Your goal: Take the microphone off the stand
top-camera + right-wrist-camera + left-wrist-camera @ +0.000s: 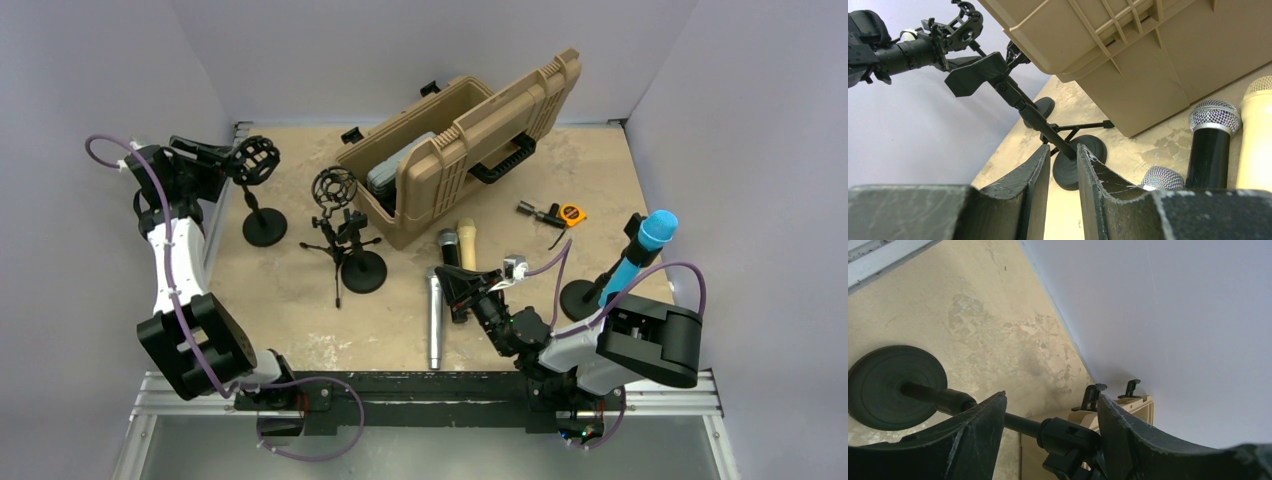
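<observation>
Microphone count is coming to four: one blue microphone is sitting tilted in the clip of its stand, well off to the right of your right gripper and apart from it. Three loose ones are lying on the table just beside that gripper: a silver microphone, a black microphone and a cream microphone.

Your right gripper is showing only a narrow gap between its fingers and is pinching nothing.

Your left gripper is standing spread wide, its two fingers at the cage-like mount on top of the left stand.

You are looking at three round-based stands, counting the middle stand, plus one tan case lying open beyond the right gripper.
</observation>
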`<move>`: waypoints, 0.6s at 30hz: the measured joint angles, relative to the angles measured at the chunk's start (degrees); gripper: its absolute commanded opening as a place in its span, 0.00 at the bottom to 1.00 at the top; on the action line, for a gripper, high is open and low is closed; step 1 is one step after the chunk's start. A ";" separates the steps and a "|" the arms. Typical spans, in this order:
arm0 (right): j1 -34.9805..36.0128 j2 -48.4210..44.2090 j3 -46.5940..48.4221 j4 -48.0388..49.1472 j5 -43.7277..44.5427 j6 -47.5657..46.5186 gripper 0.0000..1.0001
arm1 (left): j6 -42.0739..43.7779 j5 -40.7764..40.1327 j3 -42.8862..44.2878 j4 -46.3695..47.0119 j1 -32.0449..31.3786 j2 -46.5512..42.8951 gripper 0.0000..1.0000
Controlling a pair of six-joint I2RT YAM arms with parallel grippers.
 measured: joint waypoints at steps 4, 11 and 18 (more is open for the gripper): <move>0.00 0.00 0.00 0.00 0.00 0.00 0.26 | -1.38 0.96 -3.17 4.31 1.07 -0.81 0.60; 0.00 0.00 0.00 0.00 0.00 0.00 0.26 | -2.40 0.44 -7.06 8.98 2.40 -2.71 0.58; 0.00 0.04 0.00 0.00 -0.02 0.00 0.26 | -1.75 -0.39 -9.01 12.26 2.64 -1.33 0.56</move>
